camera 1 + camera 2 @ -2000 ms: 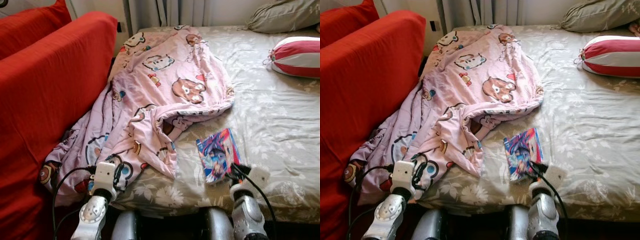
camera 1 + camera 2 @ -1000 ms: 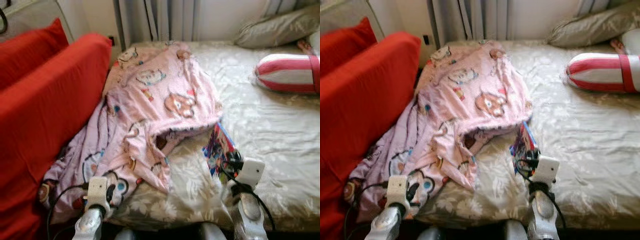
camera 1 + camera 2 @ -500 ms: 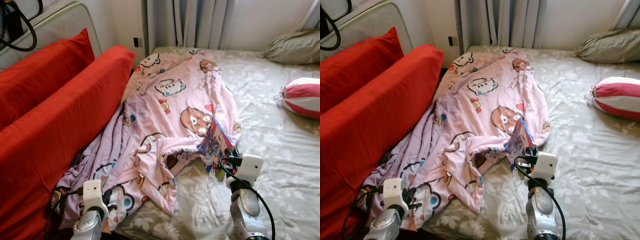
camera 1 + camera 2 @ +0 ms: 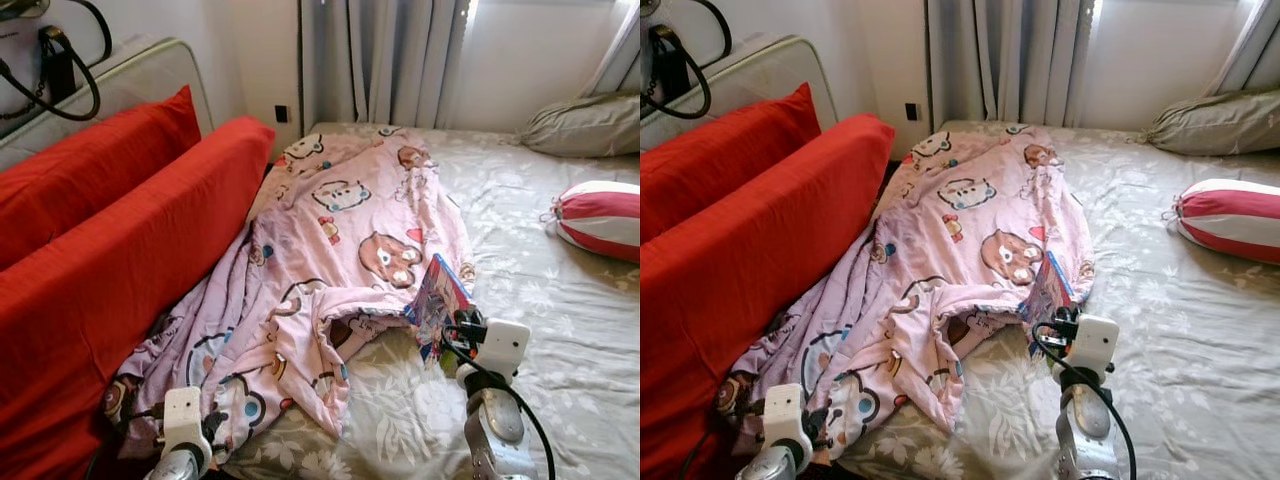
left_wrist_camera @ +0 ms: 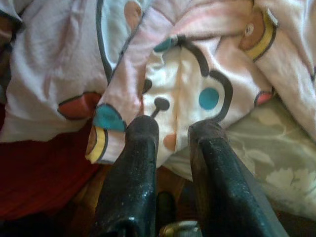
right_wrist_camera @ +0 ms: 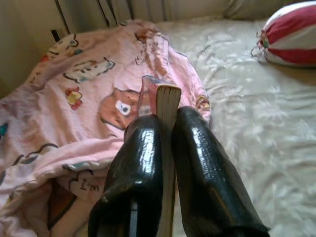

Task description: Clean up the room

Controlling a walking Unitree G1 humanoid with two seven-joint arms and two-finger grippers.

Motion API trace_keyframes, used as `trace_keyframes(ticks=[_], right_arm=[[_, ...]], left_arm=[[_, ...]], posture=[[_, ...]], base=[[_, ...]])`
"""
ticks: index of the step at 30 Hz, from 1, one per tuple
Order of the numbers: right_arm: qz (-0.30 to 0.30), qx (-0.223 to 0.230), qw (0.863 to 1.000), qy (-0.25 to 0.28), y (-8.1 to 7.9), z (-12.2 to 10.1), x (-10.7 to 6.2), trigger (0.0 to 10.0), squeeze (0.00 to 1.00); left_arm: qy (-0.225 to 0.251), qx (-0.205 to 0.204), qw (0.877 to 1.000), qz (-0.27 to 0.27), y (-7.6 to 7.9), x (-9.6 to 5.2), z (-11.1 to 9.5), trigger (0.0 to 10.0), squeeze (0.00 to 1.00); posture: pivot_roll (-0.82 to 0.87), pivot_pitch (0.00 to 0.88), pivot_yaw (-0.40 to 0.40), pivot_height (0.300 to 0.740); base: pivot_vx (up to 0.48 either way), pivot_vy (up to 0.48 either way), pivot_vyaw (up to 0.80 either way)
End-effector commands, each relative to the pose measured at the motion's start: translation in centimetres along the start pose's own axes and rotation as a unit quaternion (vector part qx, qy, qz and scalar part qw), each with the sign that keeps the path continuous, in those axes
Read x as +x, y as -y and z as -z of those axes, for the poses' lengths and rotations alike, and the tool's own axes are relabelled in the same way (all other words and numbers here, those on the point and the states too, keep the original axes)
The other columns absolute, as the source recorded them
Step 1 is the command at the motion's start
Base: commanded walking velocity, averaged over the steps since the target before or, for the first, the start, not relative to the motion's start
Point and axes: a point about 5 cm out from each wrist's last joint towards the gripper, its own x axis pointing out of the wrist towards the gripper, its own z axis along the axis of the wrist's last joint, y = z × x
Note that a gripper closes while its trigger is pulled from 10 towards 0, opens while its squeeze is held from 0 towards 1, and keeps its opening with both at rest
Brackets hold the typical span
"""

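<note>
Silver arms, white wrist blocks, black fingers.
Right arm (image 4: 495,430): rounded silver metal, capped by a boxy white wrist housing (image 4: 503,345), with looping black cables (image 4: 520,400) alongside. Left arm: similar white block (image 4: 184,412) on a silver joint. Glossy black tapered fingers (image 6: 197,163), faintly speckled and scuffed on the left pair (image 5: 131,177).

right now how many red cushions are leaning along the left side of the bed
2. The nearer red cushion stands against the bed's edge, touching the pink cartoon blanket. The second red cushion sits behind it, toward the wall. More could be hidden below the frame.
</note>
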Motion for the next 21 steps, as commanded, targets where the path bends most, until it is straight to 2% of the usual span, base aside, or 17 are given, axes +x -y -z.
trace_keyframes(ticks=[1,7,13,21], right_arm=[[0.0,-0.001,1.0,0.02,0.1,-1.0,0.5,10.0,0.0],[0.0,-0.005,1.0,0.024,0.1,-1.4,0.7,10.0,0.0],[0.006,0.005,0.999,0.047,0.1,-1.9,0.6,10.0,0.0],[0.012,0.01,0.999,0.042,0.3,-1.9,0.8,10.0,0.0]], left_arm=[[-0.006,0.015,1.0,0.0,0.0,0.0,0.1,10.0,0.0],[-0.001,0.024,1.0,-0.001,0.3,0.1,-0.1,10.0,0.0],[0.001,0.022,1.0,0.0,0.4,0.1,-0.2,10.0,0.0],[0.003,0.026,1.0,0.001,0.4,0.2,-0.3,10.0,0.0]], posture=[[-0.05,0.0,-0.018,0.74],[-0.05,0.0,-0.024,0.74],[-0.05,0.005,-0.019,0.74],[-0.05,0.022,-0.021,0.74]], base=[[0.0,0.0,-0.72],[0.0,0.0,-0.71],[0.0,-0.283,0.0],[0.0,-0.281,0.0]])
